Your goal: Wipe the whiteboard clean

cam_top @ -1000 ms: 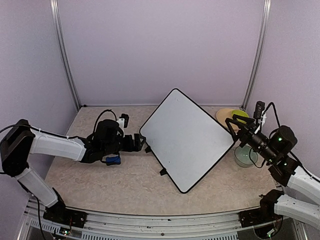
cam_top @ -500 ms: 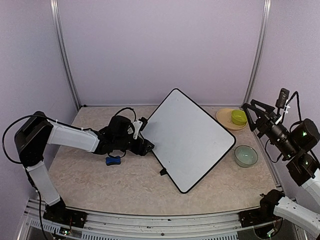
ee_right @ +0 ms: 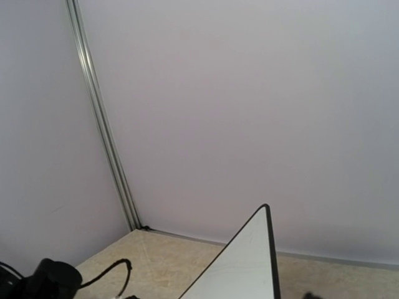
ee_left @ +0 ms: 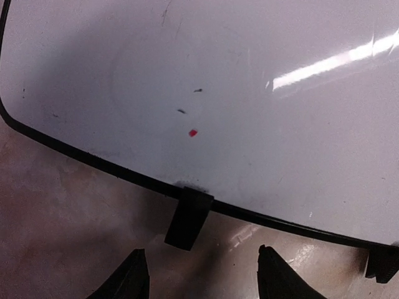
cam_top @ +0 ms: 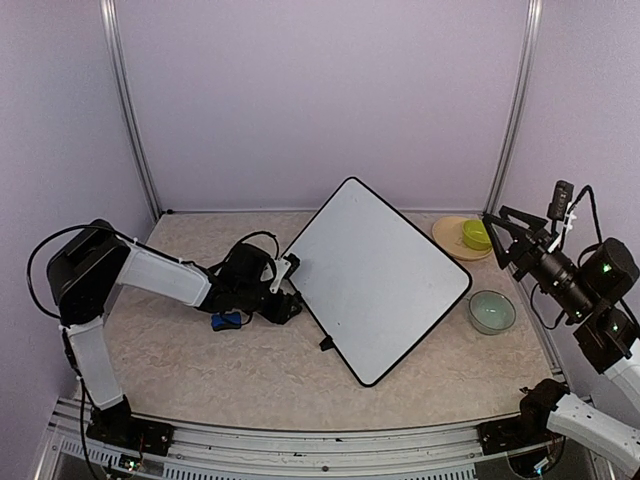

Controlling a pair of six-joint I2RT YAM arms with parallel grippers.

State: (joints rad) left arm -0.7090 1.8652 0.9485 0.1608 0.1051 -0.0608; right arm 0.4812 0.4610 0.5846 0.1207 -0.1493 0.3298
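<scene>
The whiteboard (cam_top: 375, 275) leans tilted on its stand in the middle of the table, its white face almost bare. In the left wrist view the whiteboard (ee_left: 249, 81) shows a tiny red speck (ee_left: 192, 132) and two small dark marks. My left gripper (cam_top: 290, 303) sits low by the board's lower left edge. In its wrist view the left gripper (ee_left: 202, 281) is open over bare table, just short of a black stand foot (ee_left: 188, 218). A blue eraser (cam_top: 228, 320) lies on the table beside the left arm. My right gripper (cam_top: 497, 238) hangs raised off the board's right side, open and empty.
A green bowl (cam_top: 477, 234) sits on a yellow plate (cam_top: 448, 231) at the back right. A pale green bowl (cam_top: 491, 311) stands near the board's right corner. Lilac walls close in the table. The right wrist view shows wall and the board's top corner (ee_right: 252, 261).
My left gripper left the blue eraser on the table, slid right to the board's edge, and its jaws narrowed. The right arm rose up and away from the board's right edge.
</scene>
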